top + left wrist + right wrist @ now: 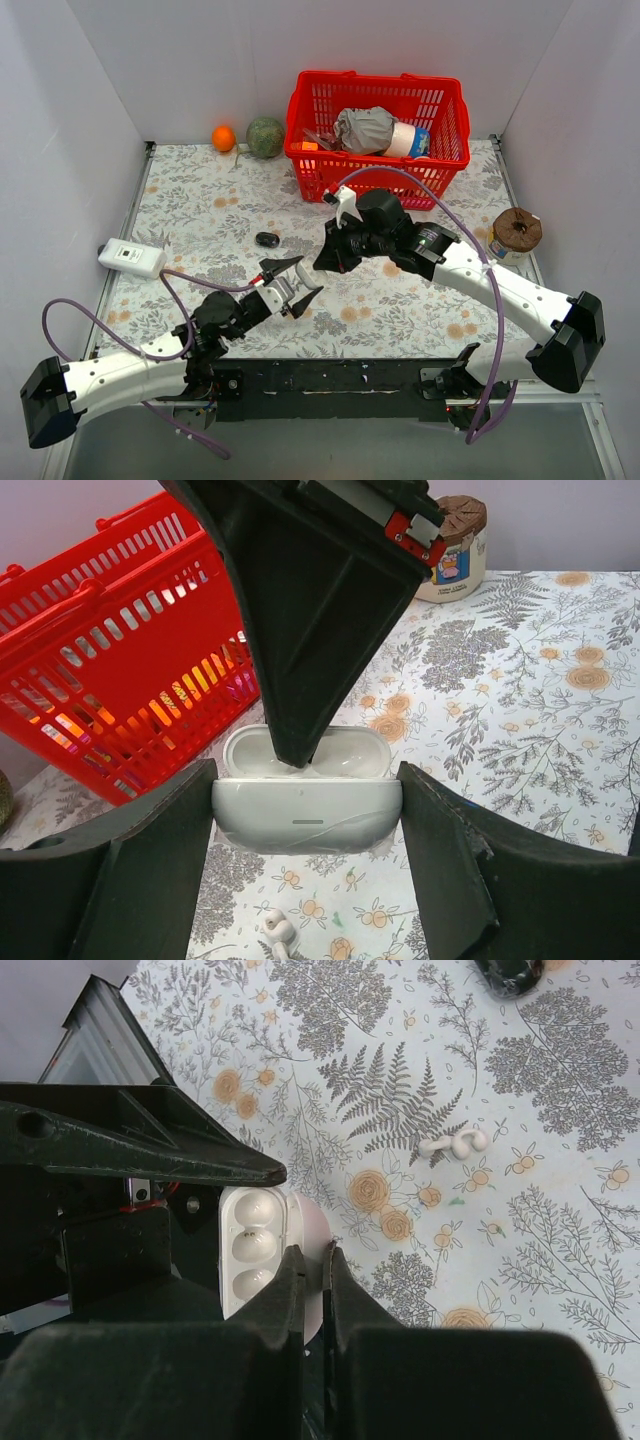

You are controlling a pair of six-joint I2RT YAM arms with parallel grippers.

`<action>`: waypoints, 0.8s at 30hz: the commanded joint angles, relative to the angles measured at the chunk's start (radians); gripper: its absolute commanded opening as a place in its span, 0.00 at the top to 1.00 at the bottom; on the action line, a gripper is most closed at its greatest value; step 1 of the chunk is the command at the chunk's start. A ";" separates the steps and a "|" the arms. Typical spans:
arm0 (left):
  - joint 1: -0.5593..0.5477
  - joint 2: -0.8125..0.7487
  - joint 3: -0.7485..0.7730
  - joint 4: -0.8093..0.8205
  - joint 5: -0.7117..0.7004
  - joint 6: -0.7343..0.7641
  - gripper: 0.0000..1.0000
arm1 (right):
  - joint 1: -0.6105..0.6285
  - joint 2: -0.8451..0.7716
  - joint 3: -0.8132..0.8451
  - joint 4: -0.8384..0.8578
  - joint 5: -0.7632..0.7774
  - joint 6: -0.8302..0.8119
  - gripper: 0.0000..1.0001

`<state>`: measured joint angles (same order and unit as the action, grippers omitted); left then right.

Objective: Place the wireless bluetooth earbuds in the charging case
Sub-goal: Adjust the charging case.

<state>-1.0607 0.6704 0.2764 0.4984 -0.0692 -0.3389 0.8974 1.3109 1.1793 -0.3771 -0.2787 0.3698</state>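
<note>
Your left tool (305, 278) is clamped on the charging case (307, 815). One finger sits flat against each end of its white body, and the case is held well above the worktop (200, 200) with the lid swung open. Your right tool (316, 1260) comes in from the opposite side, its fingers pressed almost together on the rim of that open lid (only a sliver of white shows between them). A white earbud (455, 1145) lies loose on the floral worktop near the case, outside it and touched by neither tool. The black oval pebble (266, 239) rests on the worktop to the left of the right tool, apart from both tools. The red basket (310, 110) stands at the back, and a cork-lidded jar (517, 233) sits toward the right edge.
</note>
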 commanded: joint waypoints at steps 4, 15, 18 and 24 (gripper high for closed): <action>-0.004 0.060 0.083 -0.041 -0.081 -0.109 0.71 | -0.002 -0.028 0.054 -0.037 0.029 -0.077 0.99; -0.002 0.061 0.121 -0.080 -0.230 -0.212 0.02 | 0.000 -0.081 0.186 -0.180 0.133 -0.218 0.99; -0.002 0.020 0.127 -0.087 -0.266 -0.296 0.02 | 0.000 -0.104 0.204 -0.194 0.156 -0.279 0.99; 0.123 0.024 0.298 -0.360 0.033 -0.592 0.02 | 0.006 -0.177 0.151 -0.164 0.269 -0.411 0.99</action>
<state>-1.0267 0.6590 0.4156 0.3252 -0.2695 -0.7238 0.8974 1.1923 1.3373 -0.5621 -0.1013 0.0834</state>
